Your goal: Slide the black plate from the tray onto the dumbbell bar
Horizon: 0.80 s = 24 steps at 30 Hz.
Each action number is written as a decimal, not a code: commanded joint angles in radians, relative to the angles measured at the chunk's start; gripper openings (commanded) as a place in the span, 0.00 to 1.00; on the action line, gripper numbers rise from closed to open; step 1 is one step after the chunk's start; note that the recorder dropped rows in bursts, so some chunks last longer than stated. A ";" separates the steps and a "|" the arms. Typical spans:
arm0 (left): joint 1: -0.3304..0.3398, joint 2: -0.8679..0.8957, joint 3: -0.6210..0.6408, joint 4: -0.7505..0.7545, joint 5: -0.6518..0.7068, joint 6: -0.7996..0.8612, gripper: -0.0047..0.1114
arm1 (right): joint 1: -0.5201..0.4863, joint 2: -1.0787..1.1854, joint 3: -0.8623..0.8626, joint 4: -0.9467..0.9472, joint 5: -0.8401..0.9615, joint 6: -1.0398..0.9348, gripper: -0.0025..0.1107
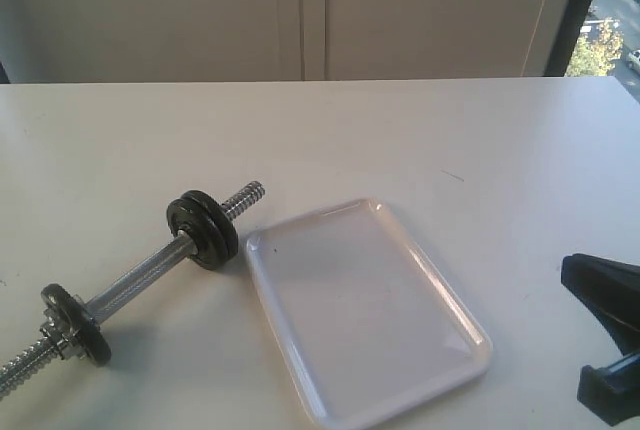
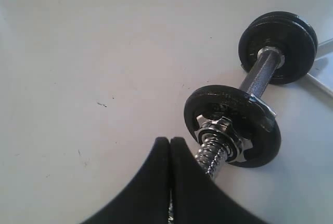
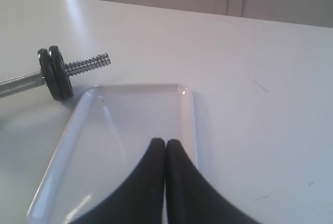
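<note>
Apparently done: the tray [image 1: 362, 322] lies bare, and the plate [image 1: 220, 228] seems seated on the bar [image 1: 140, 275] beside it. The left hand [image 2: 170, 147] and right hand [image 3: 165, 149] are pinched closed, empty.

**White table with a tray and a dumbbell on it**

A plain white table [image 1: 450, 140] carries two things. A glossy white tray [image 1: 360, 310] lies flat on it, at a slant to the table's far edge. Just beside one corner of the tray rests the dumbbell bar [image 1: 140, 275], a chrome rod propped on its discs. A pair of dark discs [image 1: 205, 230] sits at the end nearest the tray, close to its rim; contact cannot be told. A single dark disc [image 1: 78, 322] sits toward the end far from the tray.
</note>
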 commanded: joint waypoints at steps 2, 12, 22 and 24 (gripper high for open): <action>0.003 -0.004 0.004 -0.011 0.003 0.000 0.04 | 0.004 -0.002 0.006 0.001 -0.004 0.004 0.02; 0.003 -0.004 0.004 -0.011 0.003 0.000 0.04 | 0.073 -0.034 0.021 0.003 -0.003 0.004 0.02; 0.003 -0.004 0.004 -0.011 0.003 0.000 0.04 | 0.074 -0.277 0.151 0.003 -0.001 0.004 0.02; 0.003 -0.004 0.004 -0.011 0.003 0.000 0.04 | 0.074 -0.322 0.160 0.003 -0.003 0.004 0.02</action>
